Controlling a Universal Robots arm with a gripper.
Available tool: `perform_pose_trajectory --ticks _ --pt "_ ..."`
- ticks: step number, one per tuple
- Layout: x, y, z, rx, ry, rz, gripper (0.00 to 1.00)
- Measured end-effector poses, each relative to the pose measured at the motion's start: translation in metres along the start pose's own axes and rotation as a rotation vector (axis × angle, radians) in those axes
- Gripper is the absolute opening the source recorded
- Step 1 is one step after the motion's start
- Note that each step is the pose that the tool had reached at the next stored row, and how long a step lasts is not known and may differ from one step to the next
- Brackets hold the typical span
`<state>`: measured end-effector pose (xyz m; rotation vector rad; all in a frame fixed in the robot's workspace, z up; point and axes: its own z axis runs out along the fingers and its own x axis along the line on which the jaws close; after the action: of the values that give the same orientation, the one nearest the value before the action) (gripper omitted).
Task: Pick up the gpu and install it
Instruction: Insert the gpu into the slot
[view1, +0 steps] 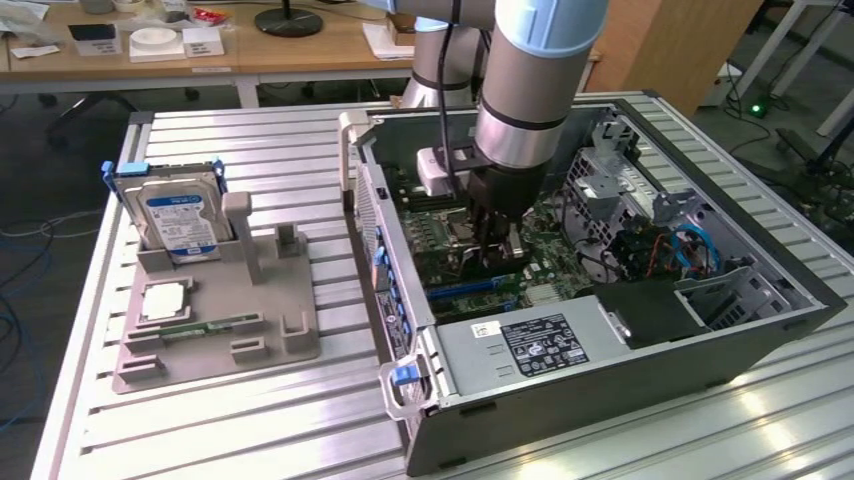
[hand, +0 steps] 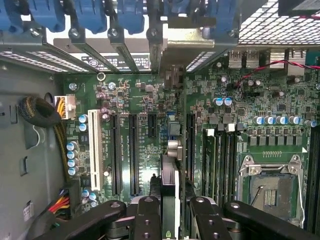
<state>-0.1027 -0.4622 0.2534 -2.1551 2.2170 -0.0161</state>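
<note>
In the exterior view my gripper (view1: 495, 235) reaches down into the open computer case (view1: 747, 330), just above the motherboard (view1: 461, 245). It is shut on the gpu (view1: 507, 256), a thin dark card held on edge. In the wrist view the gpu (hand: 169, 175) shows edge-on between the two black fingers (hand: 145, 215) of my gripper (hand: 170, 207). The card hangs over the green motherboard (hand: 150, 100), between the long black expansion slots (hand: 134, 155) and another black slot (hand: 190, 145). Its silvery end points toward the case's rear brackets (hand: 190, 47). I cannot tell whether the card touches a slot.
A grey fixture (view1: 220, 320) on the slatted table holds a hard drive (view1: 180, 215) upright, a processor chip (view1: 163, 300) and a green memory stick (view1: 200, 327). Inside the case are the power supply (view1: 534, 345), blue cables (view1: 694, 245) and the processor socket (hand: 270, 190).
</note>
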Motion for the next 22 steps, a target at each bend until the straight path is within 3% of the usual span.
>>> perform_pose_trajectory --ticks 3,22 --pt "0.0001 0.0036 0.0001 -0.0001 0.0 0.0 0.27" --pt "0.0035 0.0065 0.0052 -0.0001 0.0001 0.0 0.27"
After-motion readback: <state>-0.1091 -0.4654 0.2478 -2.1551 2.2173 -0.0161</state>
